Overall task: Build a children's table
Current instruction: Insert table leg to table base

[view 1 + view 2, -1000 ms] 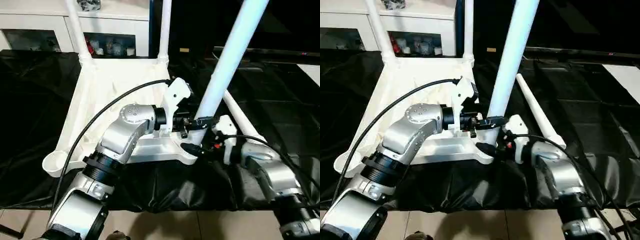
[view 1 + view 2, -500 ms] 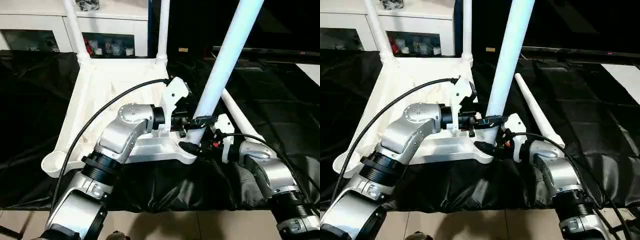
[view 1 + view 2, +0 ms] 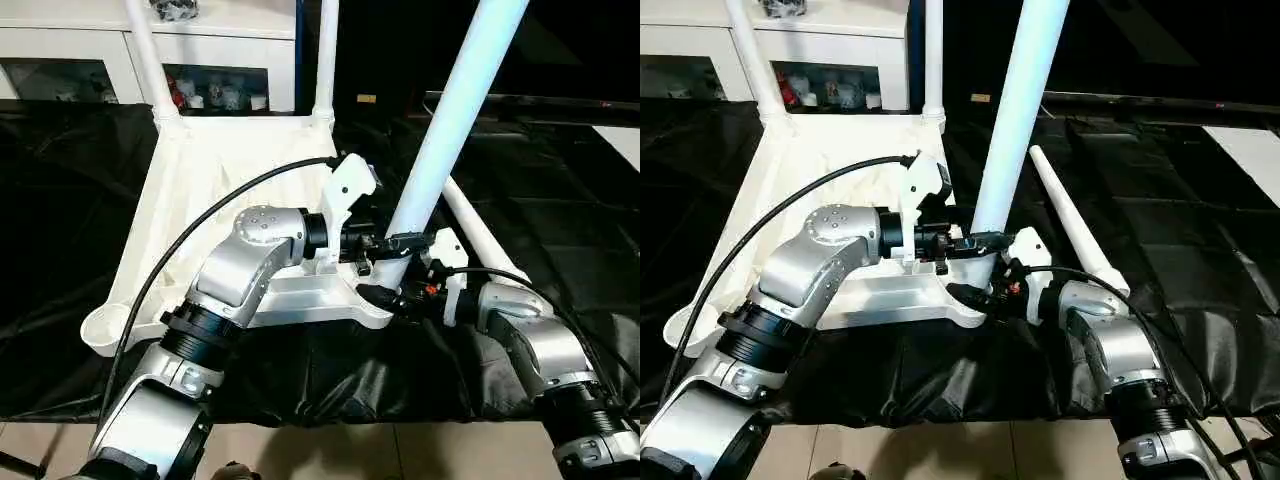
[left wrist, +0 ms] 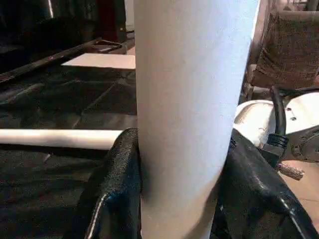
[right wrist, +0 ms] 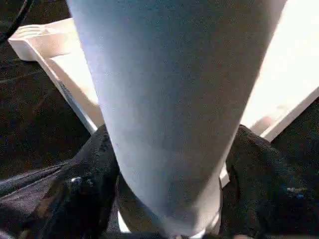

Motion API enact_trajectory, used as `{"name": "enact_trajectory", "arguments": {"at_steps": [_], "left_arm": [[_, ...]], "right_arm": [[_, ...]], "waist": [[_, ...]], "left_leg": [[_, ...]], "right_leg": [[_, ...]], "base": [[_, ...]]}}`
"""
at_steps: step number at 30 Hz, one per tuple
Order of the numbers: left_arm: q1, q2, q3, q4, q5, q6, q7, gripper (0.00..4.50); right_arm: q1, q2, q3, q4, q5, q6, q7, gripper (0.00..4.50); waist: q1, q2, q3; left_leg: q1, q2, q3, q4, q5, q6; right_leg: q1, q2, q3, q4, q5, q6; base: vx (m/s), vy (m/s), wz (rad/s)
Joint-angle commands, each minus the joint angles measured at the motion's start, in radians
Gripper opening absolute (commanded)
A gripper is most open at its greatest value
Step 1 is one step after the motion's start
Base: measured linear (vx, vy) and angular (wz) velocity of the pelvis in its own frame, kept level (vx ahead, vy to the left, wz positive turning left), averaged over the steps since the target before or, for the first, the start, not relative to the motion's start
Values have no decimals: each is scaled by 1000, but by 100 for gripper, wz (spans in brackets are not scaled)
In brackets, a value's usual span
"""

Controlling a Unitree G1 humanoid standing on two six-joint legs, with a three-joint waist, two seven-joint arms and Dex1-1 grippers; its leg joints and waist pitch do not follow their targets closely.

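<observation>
The table top (image 3: 215, 190) lies upside down on the black sheet (image 3: 560, 190), with two legs (image 3: 150, 60) standing in its far corner sockets. The left gripper (image 3: 385, 243) and right gripper (image 3: 385, 293) both clamp the base of a third leg (image 3: 450, 110), which stands tilted at the near right corner socket. A fourth leg (image 3: 1070, 225) lies loose on the sheet just beside it.

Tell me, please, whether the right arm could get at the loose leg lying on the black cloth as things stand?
Probably not yet: the right gripper is clamped on the standing leg. The loose leg lies just beyond it, with nothing between.
</observation>
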Motion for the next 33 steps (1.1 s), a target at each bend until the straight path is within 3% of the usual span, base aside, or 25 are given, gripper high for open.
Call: {"name": "enact_trajectory", "arguments": {"at_steps": [1,9,17,18,22,24,25,29,30,33], "left_arm": [[18,20,-56,34,55,33,-2,188],[23,29,-64,26,55,41,-14,188],[34,44,-83,16,54,47,-46,188],[40,53,-75,5,37,75,-53,258],[45,65,-60,6,40,62,-42,269],[55,94,-51,16,44,-7,-74,298],[68,126,-44,19,37,-53,-122,298],[88,179,-56,9,33,-73,-196,298],[98,208,-63,9,37,-74,-220,298],[117,256,-92,30,75,-114,-250,298]], "right_arm": [[-21,5,-16,-16,15,-21,3,278],[-18,11,-21,-16,18,-24,1,215],[-11,14,-18,-14,18,-25,5,206],[-7,16,-18,-14,19,-25,3,206],[-2,20,-20,-12,19,-25,-1,206],[2,24,-22,-6,19,-24,-6,204],[4,27,-23,0,17,-25,-11,203],[5,29,-23,5,14,-28,-15,201],[6,30,-24,8,12,-29,-18,201],[7,30,-25,10,10,-30,-22,201]], "waist": [[4,-1,-65],[3,-1,-64],[3,-1,-65],[3,0,-65],[1,1,-64],[2,3,-65],[4,6,-68],[1,9,-68],[3,15,-67],[2,16,-67]], "left_leg": [[8,14,-1,-76,-325,13],[9,12,-1,-77,-333,10],[7,13,-1,-78,-318,13],[8,13,0,-77,-316,12],[10,12,0,-78,-320,12],[12,12,0,-79,-316,13],[7,12,-2,-79,-300,10],[14,15,1,-81,-313,1],[15,16,0,-82,-322,-5],[15,16,-1,-84,-329,-11]], "right_leg": [[40,-42,31,-96,-375,-161],[39,-42,31,-100,-401,-151],[41,-41,31,-97,-381,-155],[40,-41,32,-96,-374,-159],[39,-40,31,-97,-378,-157],[37,-38,33,-97,-373,-152],[42,-41,33,-93,-350,-154],[36,-38,34,-89,-308,-177],[37,-39,34,-86,-304,-186],[38,-40,35,-84,-300,-185]], "base": [[0,0,0],[0,0,0],[0,0,0],[0,0,0],[0,0,0],[0,0,0],[0,0,0],[0,0,0],[0,0,0],[0,0,0]]}}
